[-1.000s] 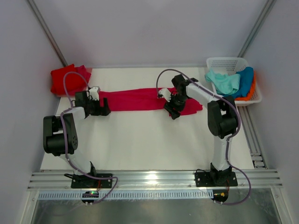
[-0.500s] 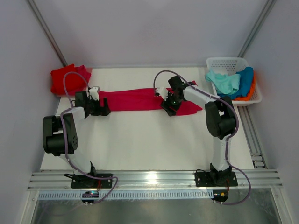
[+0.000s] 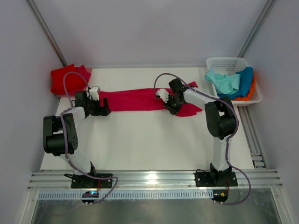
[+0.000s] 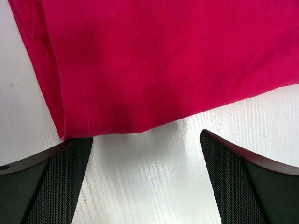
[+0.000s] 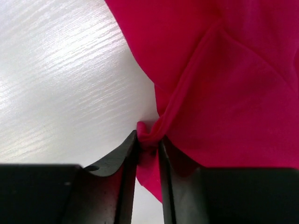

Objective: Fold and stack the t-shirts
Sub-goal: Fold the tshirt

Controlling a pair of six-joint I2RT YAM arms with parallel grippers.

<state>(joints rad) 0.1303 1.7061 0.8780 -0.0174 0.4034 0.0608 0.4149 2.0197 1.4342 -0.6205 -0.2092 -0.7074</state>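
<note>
a white tabletop (image 3: 140, 140) sits inside pale grey walls, with a broad stretch of white surface between the arm bases at the near edge and the cloth farther back. the crimson-pink t-shirt (image 3: 135, 99) lies flat as a long band running left to right across the far middle.

the left pincer (image 3: 103, 111) stands wide at the band's left end. in the left wrist view its textured fingers (image 4: 51, 186) rest just near of the stitched hem, which lies just beyond them ungripped.

the right pincer (image 3: 173, 108) is at the near edge of the band's right part, its jaws narrowed onto a bunched pinch of that edge (image 5: 148, 133).

a folded red t-shirt (image 3: 63, 79) lies in the far left corner. a white basket (image 3: 226, 60) at the far right edge holds mint-green (image 3: 224, 81), blue (image 3: 245, 79) and orange (image 3: 254, 88) t-shirts, well apart from the band.
</note>
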